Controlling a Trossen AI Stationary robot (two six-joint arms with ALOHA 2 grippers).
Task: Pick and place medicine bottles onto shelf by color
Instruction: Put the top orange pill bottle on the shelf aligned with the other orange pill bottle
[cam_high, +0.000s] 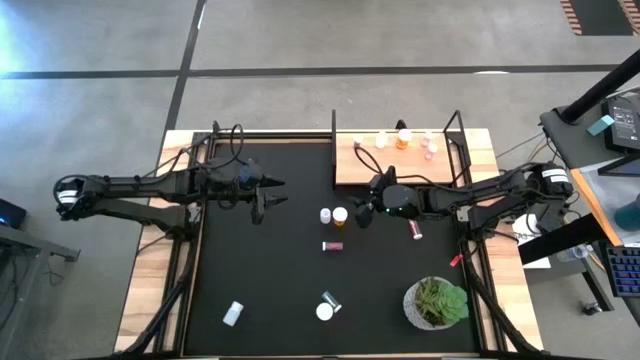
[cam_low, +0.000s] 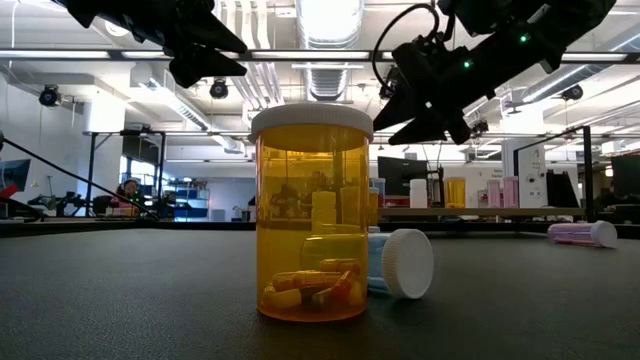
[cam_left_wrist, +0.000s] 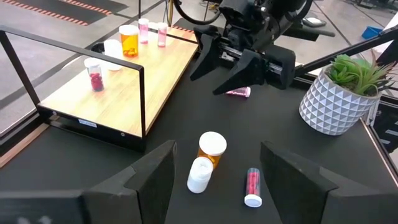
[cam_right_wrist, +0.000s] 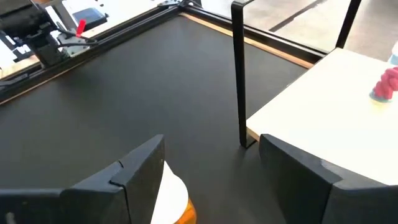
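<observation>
One orange bottle (cam_low: 311, 215) holds capsules; both end effectors released, nothing grasped

Two dark arms showing black jointed links, looped black cables trailing along them; right gripper (cam_high: 362, 213) glowing small green lights (near wrist); wedge-shaped black fingers (cam_left_wrist: 149, 177).

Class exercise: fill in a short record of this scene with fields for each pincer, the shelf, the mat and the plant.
left pincer: open, empty, above the mat's left half
right pincer: open, empty, over an orange bottle
shelf: holds several bottles at its back edge
mat: loose bottles, some lying down
plant: in a white pot, mat's front right
</observation>
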